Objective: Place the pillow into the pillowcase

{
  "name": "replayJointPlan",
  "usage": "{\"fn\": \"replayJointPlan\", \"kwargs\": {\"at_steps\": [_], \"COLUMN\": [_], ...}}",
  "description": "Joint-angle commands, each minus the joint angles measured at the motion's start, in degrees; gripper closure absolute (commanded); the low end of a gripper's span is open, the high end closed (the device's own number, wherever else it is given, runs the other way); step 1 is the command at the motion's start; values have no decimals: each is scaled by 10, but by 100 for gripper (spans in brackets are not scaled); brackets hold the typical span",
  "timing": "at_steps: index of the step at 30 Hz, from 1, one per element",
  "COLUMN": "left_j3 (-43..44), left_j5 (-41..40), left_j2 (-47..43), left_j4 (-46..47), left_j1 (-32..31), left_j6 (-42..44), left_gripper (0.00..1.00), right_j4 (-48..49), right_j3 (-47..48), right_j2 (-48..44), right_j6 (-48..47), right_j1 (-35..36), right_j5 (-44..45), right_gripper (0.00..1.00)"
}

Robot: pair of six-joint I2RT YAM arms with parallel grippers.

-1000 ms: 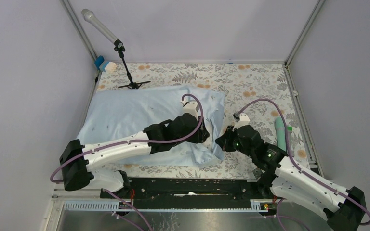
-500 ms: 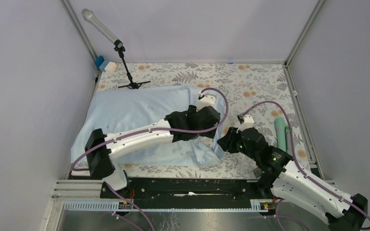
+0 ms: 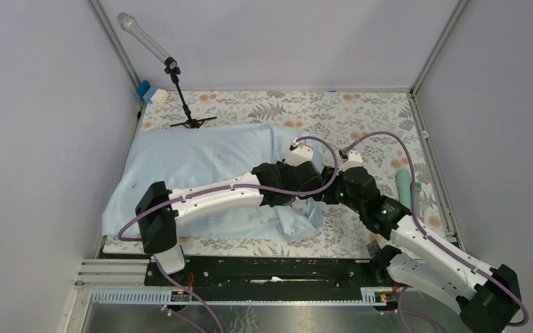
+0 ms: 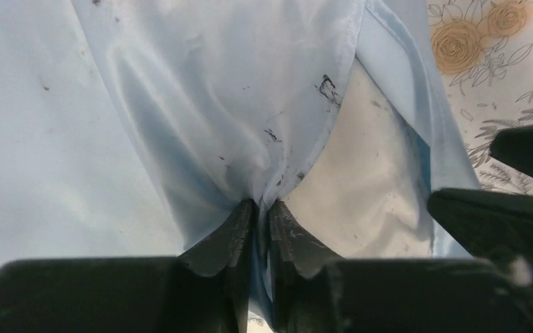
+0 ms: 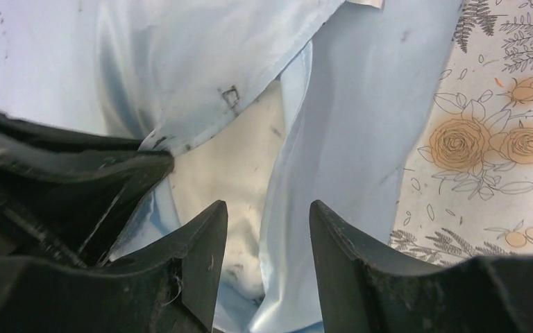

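Note:
The light-blue pillowcase lies wrinkled across the left and middle of the table. Its open end faces right, where both grippers meet. My left gripper is shut on a pinch of the pillowcase's upper hem. The cream pillow shows inside the opening just right of that pinch. My right gripper is open, its fingers straddling the pillow's exposed edge and a fold of the pillowcase. From above, the left gripper and right gripper are almost touching.
A microphone stand and a blue-and-white block sit at the back left. A teal cylinder lies by the right edge. The grey floral tablecloth covers the table, with metal frame posts and walls at the back, left and right.
My left arm swung right at the pillowcase's open end, and its gripper shut on the hem. My right gripper opened from shut and moved up to the opening.

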Motion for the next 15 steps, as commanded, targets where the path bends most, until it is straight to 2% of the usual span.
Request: {"fn": "replayJointPlan", "kwargs": {"at_steps": [1,4,6,8,10,11,15], "left_j3": [0,1,2,8,20,25,57], "left_j5": [-28,-22,-13,-5,10,21,96], "left_j2": [-19,-31,-40,-50,-60,-66,-92], "left_j4": [14,23,31,37,45,51,84], "left_j1": [5,7,10,12,16,19,37], "left_j6": [9,11,12,13,16,17,21], "left_gripper": [90,93,100,100,100,100,100], "right_j4": [77,113,127,137,144,143,129], "right_j3": [24,24,26,28,31,34,54], "right_j2": [42,74,95,107,110,109,86], "right_j6": [-3,-4,0,8,14,16,26], "right_j1": [-34,-48,-52,-53,-53,-53,-53], "right_j5": [-49,-77,-89,-95,-100,-101,-100], "right_gripper": [45,45,50,66,91,100,100]}}
